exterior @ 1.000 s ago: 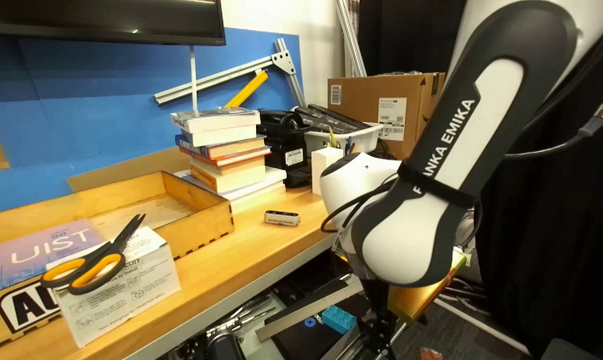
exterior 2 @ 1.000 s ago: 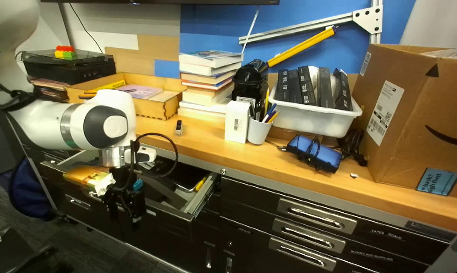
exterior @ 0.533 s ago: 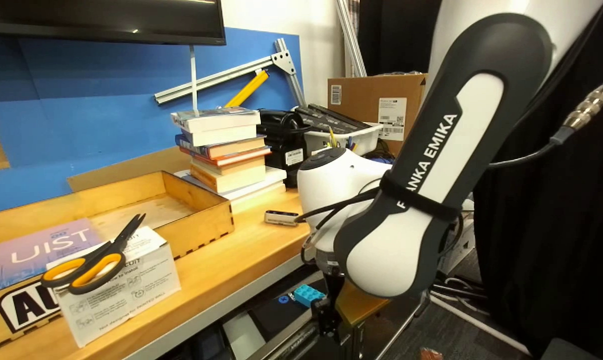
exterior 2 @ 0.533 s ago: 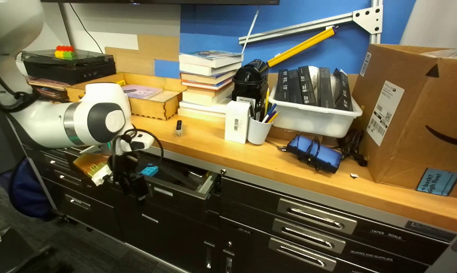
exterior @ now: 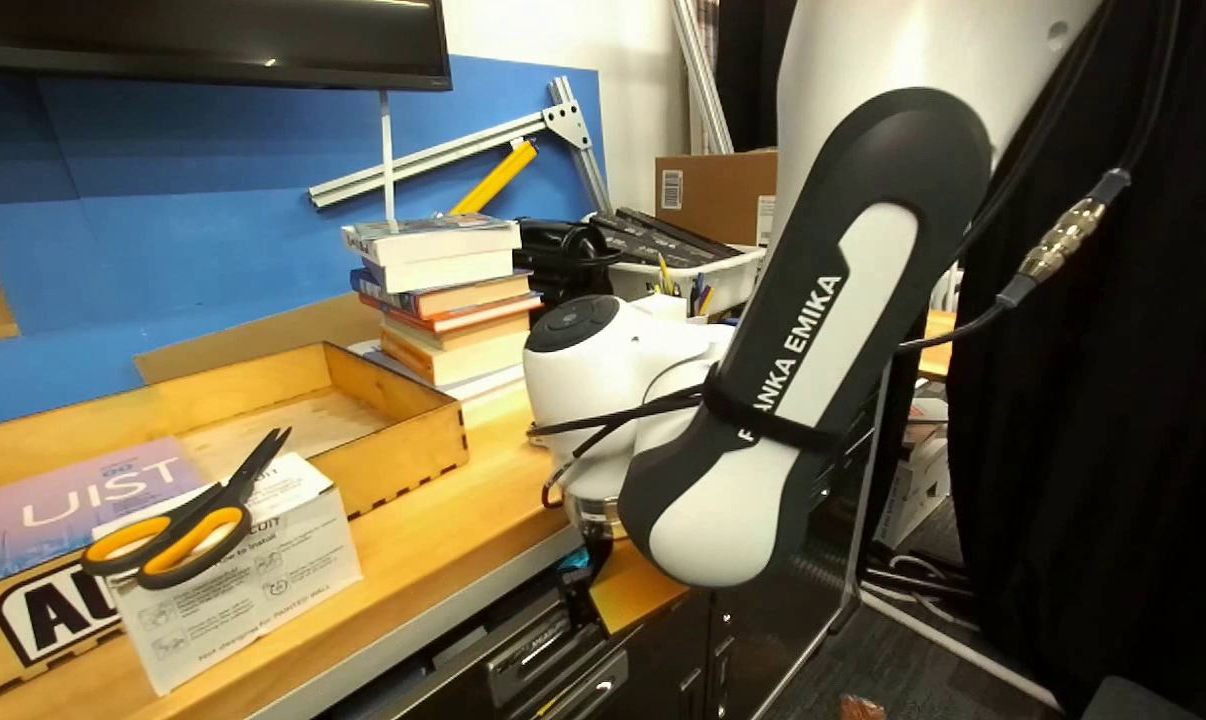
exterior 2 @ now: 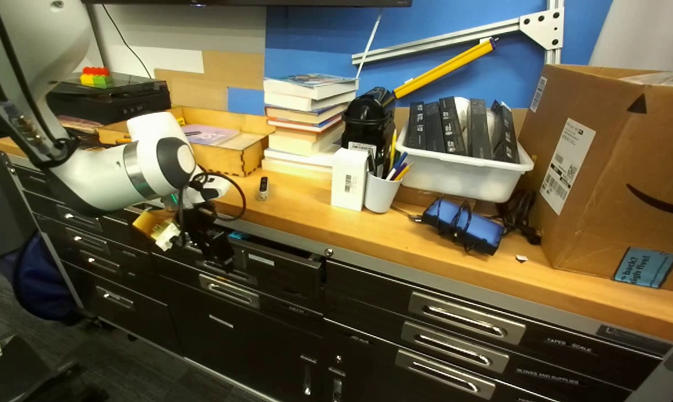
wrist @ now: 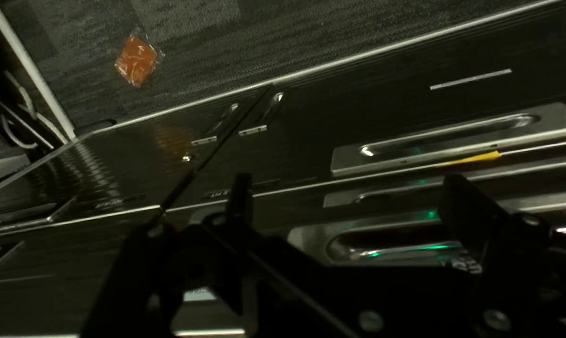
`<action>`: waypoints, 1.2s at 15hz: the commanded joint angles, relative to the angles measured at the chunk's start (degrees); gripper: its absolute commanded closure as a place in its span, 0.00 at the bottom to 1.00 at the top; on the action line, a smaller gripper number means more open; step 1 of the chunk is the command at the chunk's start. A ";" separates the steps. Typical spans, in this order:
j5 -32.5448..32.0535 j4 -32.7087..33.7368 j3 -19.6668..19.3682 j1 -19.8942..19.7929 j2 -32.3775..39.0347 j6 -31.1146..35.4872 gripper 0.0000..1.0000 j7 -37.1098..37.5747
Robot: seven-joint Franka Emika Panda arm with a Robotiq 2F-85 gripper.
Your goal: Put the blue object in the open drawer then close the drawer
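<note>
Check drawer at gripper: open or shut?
Partly open: the workbench drawer juts out, a gap behind its front showing the blue brick.

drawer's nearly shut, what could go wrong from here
The block shows just behind the front of the drawer; if it sits high, it might catch under the bench. The gripper is open by the handle, so it could slip or snag if it pushes there.

In both exterior views, the blue block [exterior 2: 238, 236] is mostly hidden. Contact between the hand [wrist: 348, 190] and the drawer front [exterior 2: 286, 277] cannot be determined. The screen [exterior: 203, 42] is cut off by the upper edge.
</note>
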 commanded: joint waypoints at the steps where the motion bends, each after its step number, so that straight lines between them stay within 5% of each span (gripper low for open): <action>1: -4.90 7.30 -1.73 3.03 5.88 0.76 0.00 5.95; 4: -6.34 9.86 -1.29 3.69 7.00 0.78 0.00 7.63; 7: -2.71 5.24 0.85 1.17 2.27 -0.49 0.00 2.13; 11: 9.66 -3.09 5.37 -5.40 -8.98 -9.15 0.00 -14.68; 18: 29.33 -4.76 7.64 -9.56 -28.15 -28.20 0.00 -43.21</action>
